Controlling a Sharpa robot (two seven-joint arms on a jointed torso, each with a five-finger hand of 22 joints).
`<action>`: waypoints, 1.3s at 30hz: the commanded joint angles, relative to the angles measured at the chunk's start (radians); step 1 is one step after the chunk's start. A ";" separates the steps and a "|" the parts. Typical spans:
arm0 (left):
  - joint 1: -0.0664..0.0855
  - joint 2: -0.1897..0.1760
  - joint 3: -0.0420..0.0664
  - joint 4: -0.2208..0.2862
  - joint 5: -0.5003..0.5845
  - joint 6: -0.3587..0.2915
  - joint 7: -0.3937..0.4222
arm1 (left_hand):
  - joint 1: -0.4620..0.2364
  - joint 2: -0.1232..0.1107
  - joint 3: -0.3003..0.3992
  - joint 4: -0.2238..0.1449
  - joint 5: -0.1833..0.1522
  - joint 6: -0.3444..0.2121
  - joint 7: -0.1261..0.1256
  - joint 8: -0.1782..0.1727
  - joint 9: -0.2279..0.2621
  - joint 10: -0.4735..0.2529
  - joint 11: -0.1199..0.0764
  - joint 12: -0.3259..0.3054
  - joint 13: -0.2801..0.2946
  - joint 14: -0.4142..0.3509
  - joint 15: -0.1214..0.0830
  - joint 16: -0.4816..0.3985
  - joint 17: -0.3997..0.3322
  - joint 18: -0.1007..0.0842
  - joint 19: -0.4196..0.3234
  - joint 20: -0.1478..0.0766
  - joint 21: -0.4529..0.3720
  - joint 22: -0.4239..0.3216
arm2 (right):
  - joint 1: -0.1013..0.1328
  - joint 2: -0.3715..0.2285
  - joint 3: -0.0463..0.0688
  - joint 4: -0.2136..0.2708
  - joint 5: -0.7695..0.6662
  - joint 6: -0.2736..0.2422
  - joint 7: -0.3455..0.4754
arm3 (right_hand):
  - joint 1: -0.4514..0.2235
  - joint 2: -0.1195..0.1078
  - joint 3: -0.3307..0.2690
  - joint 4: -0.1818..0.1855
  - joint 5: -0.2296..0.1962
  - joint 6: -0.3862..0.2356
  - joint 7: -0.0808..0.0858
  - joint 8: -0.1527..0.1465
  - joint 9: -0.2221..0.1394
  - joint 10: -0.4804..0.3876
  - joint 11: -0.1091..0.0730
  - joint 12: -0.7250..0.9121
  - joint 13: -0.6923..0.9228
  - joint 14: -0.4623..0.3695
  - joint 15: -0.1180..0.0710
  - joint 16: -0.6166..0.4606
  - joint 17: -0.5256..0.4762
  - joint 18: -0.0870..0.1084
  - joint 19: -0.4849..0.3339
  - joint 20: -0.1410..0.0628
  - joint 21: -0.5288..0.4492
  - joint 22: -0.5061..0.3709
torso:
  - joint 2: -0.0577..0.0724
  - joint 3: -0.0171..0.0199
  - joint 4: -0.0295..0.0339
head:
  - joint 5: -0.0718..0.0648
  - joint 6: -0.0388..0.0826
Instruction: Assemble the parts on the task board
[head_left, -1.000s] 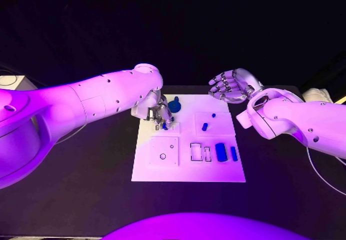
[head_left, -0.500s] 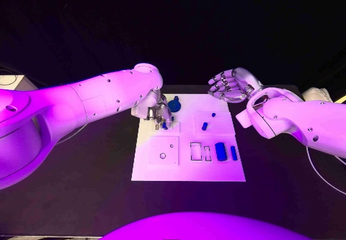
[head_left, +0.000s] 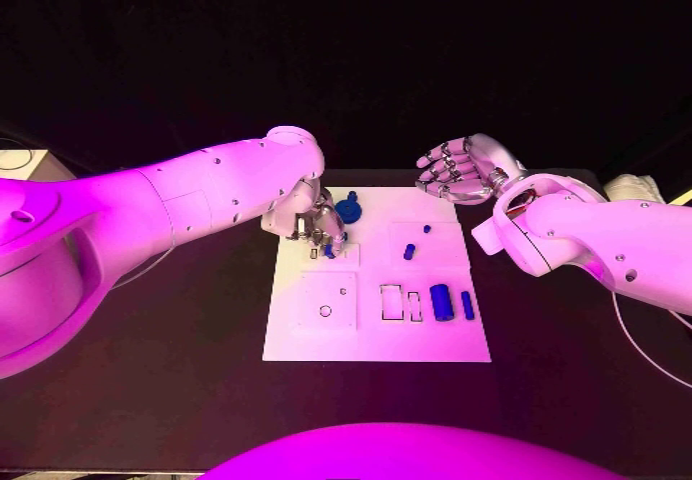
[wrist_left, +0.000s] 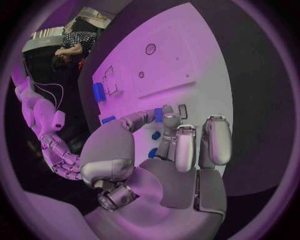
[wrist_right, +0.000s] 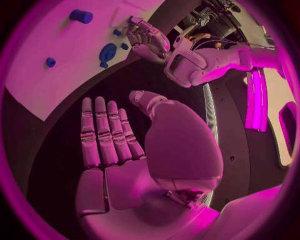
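The white task board (head_left: 375, 330) lies mid-table. My left hand (head_left: 309, 222) hangs over its far left part and pinches a small blue part (head_left: 329, 251) between thumb and a finger just above the board; the left wrist view shows that part (wrist_left: 159, 115) at the fingertips. A round blue part (head_left: 348, 210) lies beside that hand. Two small blue pegs (head_left: 410, 252) sit in the far right square, and two blue blocks (head_left: 441, 302) stand near the right edge. My right hand (head_left: 459, 170) hovers past the board's far right corner, its fingers (wrist_right: 106, 135) straight and holding nothing.
Outlined recesses (head_left: 392, 302) and a small hole (head_left: 326, 311) mark the near half of the board. Black table (head_left: 173, 380) surrounds the board on all sides. The right wrist view shows the board (wrist_right: 37, 85) with the round blue part (wrist_right: 107, 52) and my left hand (wrist_right: 147, 40).
The right hand has stayed still near the board's far corner. The left hand stays over the far left of the board with the small part.
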 joint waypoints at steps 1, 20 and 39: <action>-0.019 0.001 -0.009 0.000 -0.001 0.021 -0.006 | -0.010 -0.007 0.018 -0.022 -0.004 0.006 -0.003 -0.005 -0.001 -0.001 -0.003 -0.004 -0.001 0.081 -0.005 0.003 0.209 0.009 0.003 -0.004 -0.006 0.026 | 0.000 0.000 0.000 0.000 -0.004 0.007 0.012 | -0.008 0.003 0.002 -0.005 0.006 0.000 0.053 -0.004 -0.002 0.002 0.004 -0.004 -0.001 0.006 0.004 -0.007 -0.002 0.013 -0.005 -0.002 -0.001 -0.001 | 0.000 -0.0003 -0.0004 | 0.001 0.001; -0.020 -0.002 -0.010 -0.008 0.000 0.014 -0.005 | -0.056 -0.017 -0.074 0.062 -0.016 0.021 0.002 -0.021 -0.002 -0.006 0.001 -0.001 0.001 0.079 -0.001 0.001 0.206 0.010 0.003 -0.002 -0.011 0.023 | -0.001 0.002 0.000 -0.002 -0.004 0.014 0.015 | -0.011 0.003 0.001 -0.009 0.015 0.000 0.054 -0.004 -0.004 0.001 0.005 -0.004 -0.010 0.007 0.006 -0.013 -0.008 0.012 -0.016 0.001 -0.003 -0.015 | 0.000 -0.0004 -0.0005 | -0.001 0.002; -0.020 -0.005 -0.010 -0.012 -0.001 0.022 -0.006 | -0.062 -0.019 -0.098 0.081 -0.017 0.025 0.002 -0.022 0.000 -0.007 0.001 0.000 0.002 0.079 -0.001 0.000 0.204 0.010 0.004 -0.002 -0.012 0.024 | -0.002 0.002 0.000 -0.003 -0.002 0.025 0.016 | -0.012 0.005 0.002 -0.012 0.018 0.003 0.054 -0.003 -0.006 0.003 0.006 -0.001 -0.017 0.011 0.007 -0.017 -0.013 0.012 -0.030 0.004 -0.003 -0.029 | 0.001 -0.0005 -0.0002 | 0.000 0.000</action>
